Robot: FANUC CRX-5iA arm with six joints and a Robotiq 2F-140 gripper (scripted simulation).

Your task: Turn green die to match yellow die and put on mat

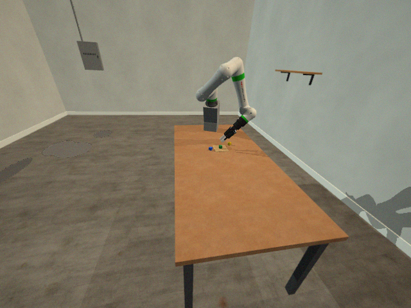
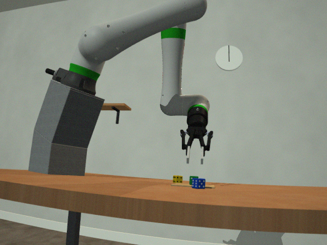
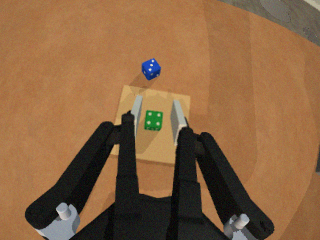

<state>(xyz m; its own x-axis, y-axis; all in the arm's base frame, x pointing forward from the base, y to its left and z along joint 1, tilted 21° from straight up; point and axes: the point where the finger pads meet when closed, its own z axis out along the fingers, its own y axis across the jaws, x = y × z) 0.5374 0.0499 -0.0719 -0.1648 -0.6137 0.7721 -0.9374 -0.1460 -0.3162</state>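
While my hand (image 2: 194, 160) hovers partly open and empty, the green die (image 3: 154, 119) sits flat on the mat (image 3: 175, 148), four up.

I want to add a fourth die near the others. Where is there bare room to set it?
Crowded: the green die sits on the small mat, with the blue die just off one edge and the yellow die off the opposite one; the gripper hangs above. Free: the long stretch of table from the mat to its far end.
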